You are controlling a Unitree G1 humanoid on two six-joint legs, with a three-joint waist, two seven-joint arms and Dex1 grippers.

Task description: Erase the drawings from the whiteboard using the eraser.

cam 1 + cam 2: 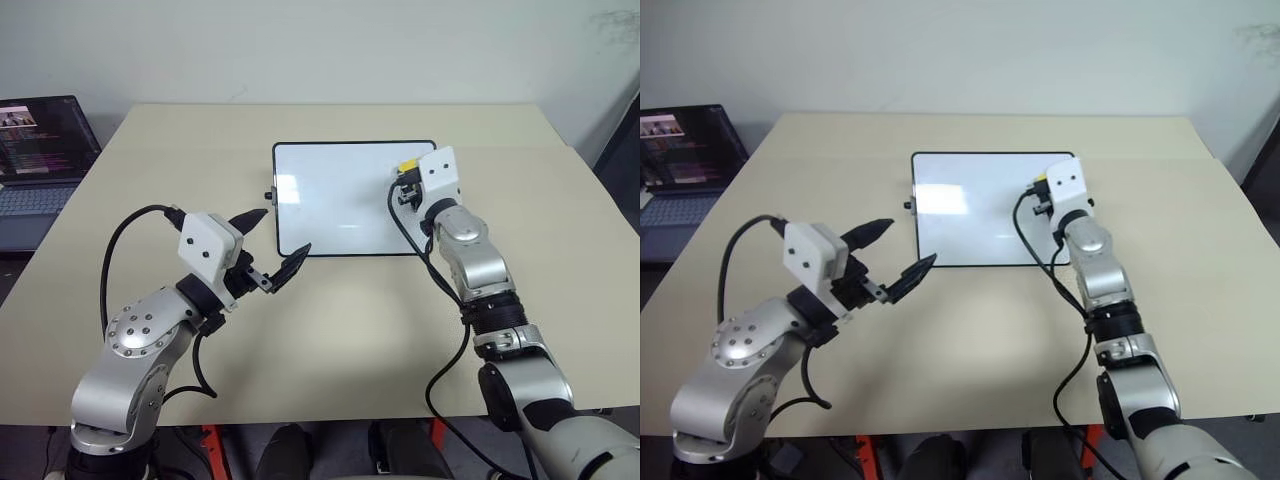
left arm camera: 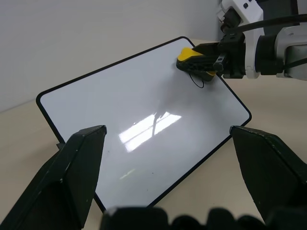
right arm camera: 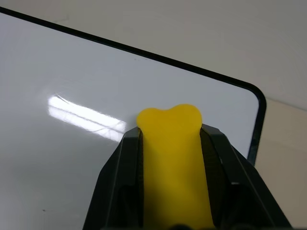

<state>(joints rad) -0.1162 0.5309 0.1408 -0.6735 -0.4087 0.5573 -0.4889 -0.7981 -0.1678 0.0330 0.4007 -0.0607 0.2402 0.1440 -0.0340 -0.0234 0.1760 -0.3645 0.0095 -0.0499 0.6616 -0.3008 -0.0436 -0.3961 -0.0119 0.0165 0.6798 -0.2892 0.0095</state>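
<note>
I see the whiteboard [image 1: 340,200] standing upright near the middle of the table [image 1: 330,330], a bit toward twelve o'clock from me. Its black frame runs all the way round, and a small black knob [image 1: 269,196] sticks out at its nine o'clock edge.

My right tool [image 2: 204,61] is squeezed tight on the yellow eraser [image 2: 192,56]. The two black fingers [image 3: 120,187] press on both sides of it. The eraser sits at the board's corner at about two o'clock, close to the frame. In the left wrist view a thin black curl of a drawing [image 2: 197,81] shows on the board just beside the eraser. I cannot tell if the eraser is touching the board or just in front of it. The remaining white surface looks clean, with bright light spots shining on it.

My left tool [image 1: 270,245] hangs above the table at about seven o'clock from the board, near its corner. Its fingers are spread wide apart and nothing is between them.

A dark laptop [image 1: 40,165] stands open at ten o'clock, past the table's edge.
</note>
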